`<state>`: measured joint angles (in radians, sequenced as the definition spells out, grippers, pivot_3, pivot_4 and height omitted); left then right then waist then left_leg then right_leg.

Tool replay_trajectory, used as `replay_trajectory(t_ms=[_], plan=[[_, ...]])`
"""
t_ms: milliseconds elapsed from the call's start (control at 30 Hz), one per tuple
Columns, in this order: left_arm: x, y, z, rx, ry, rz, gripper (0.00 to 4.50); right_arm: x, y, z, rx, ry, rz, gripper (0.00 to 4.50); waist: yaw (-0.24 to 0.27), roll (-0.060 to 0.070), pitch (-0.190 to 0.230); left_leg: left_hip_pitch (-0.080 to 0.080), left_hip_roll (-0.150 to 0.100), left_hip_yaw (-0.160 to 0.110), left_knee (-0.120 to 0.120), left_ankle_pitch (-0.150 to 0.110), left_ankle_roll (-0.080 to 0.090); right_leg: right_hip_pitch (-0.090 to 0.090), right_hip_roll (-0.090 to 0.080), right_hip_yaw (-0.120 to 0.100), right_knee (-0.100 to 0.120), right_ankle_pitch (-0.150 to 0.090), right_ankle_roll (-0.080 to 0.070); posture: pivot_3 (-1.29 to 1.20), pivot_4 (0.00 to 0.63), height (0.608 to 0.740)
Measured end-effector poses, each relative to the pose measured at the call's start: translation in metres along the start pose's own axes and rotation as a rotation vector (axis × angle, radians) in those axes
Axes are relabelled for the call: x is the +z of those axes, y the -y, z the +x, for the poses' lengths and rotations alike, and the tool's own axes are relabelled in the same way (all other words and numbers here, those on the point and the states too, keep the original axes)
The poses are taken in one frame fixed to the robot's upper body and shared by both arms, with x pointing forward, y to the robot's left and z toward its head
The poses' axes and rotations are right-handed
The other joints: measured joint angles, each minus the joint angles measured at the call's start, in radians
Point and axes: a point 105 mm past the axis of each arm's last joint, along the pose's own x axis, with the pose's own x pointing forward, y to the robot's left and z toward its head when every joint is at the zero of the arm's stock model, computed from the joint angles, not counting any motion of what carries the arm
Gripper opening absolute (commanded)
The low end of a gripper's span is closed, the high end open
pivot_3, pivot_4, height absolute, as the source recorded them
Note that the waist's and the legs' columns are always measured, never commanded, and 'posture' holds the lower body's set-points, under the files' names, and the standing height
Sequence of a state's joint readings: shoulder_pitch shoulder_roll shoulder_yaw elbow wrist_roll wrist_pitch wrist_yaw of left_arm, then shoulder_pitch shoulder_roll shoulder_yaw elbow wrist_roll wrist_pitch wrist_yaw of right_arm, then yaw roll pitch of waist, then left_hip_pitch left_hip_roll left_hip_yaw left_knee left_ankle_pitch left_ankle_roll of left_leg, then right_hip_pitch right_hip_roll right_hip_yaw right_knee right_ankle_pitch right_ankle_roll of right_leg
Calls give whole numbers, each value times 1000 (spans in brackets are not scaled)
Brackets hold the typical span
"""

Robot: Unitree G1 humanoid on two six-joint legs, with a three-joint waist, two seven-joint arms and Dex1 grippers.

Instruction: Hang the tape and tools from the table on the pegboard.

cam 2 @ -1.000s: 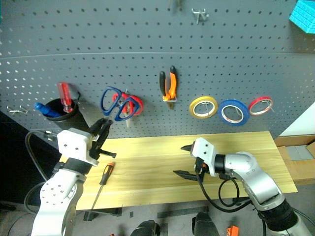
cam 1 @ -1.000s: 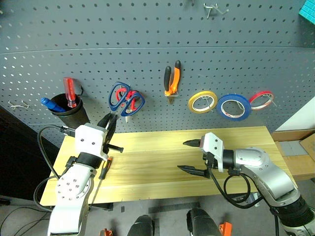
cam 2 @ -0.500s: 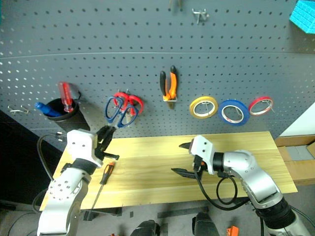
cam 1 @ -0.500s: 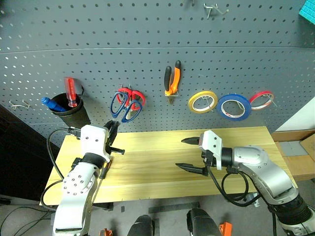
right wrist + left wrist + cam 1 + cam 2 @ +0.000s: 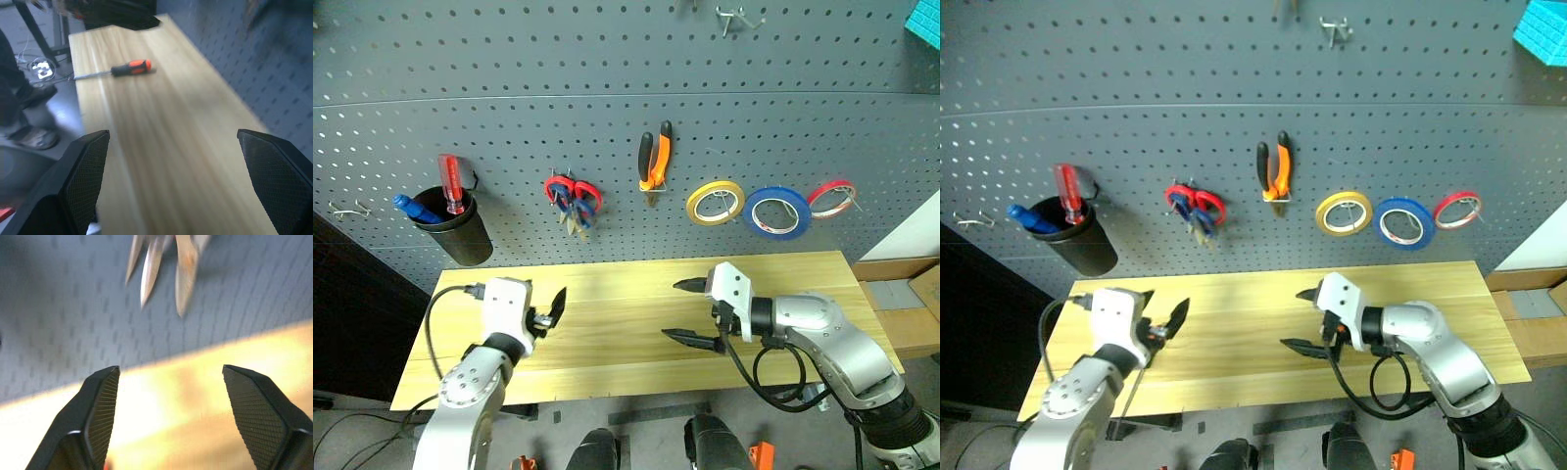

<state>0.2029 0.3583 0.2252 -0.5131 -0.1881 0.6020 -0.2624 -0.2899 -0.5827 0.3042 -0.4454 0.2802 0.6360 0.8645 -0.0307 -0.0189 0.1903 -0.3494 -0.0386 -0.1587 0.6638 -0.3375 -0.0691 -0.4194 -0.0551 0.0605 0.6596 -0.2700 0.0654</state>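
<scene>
One tool is left on the counter (image 5: 783, 284): the screwdriver (image 5: 128, 69), beside the spread, empty left claw (image 5: 1163, 323). It should be pinched mid-handle. The right claw (image 5: 690, 310) is spread too.

Bare table (image 5: 626, 294) between hands; orange-and-black screwdriver (image 5: 128, 68) near its left end

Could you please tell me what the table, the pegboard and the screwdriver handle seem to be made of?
Table: pale wood planks, visible grain, slight sheen.
Pegboard: probably painted metal, matte dark grey with even rows of holes.
Screwdriver handle: likely plastic or rubber, orange and black, on a bright steel shaft.
</scene>
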Motion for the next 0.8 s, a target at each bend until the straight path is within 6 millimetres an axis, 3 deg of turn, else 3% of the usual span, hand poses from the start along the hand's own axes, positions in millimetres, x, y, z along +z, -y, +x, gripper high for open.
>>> replay_trajectory(t_ms=[100,233,667,800], plan=[[-36,-22,-10,57,-196,-40,3507,4,-5,13,32,-17,91,4500,-1,1,1,1,0,-1,0,0,1,0,0,1,1,0,0,16,203,740],[-63,-29,-13,79,-334,-104,3507,14,-6,22,63,-39,101,4500,10,1,1,1,-1,-3,1,0,0,1,0,-4,1,0,0,9,203,740],[-67,-49,17,116,-363,-136,3507,34,-16,41,87,7,-104,4500,3,1,1,0,0,-4,-1,1,-2,-1,-2,-4,-1,0,0,-20,209,740],[-84,-49,19,118,-425,-174,3507,38,-15,43,69,17,-154,4500,-2,1,1,0,0,-4,-1,1,-2,-1,-2,-3,0,0,0,-28,210,740]])
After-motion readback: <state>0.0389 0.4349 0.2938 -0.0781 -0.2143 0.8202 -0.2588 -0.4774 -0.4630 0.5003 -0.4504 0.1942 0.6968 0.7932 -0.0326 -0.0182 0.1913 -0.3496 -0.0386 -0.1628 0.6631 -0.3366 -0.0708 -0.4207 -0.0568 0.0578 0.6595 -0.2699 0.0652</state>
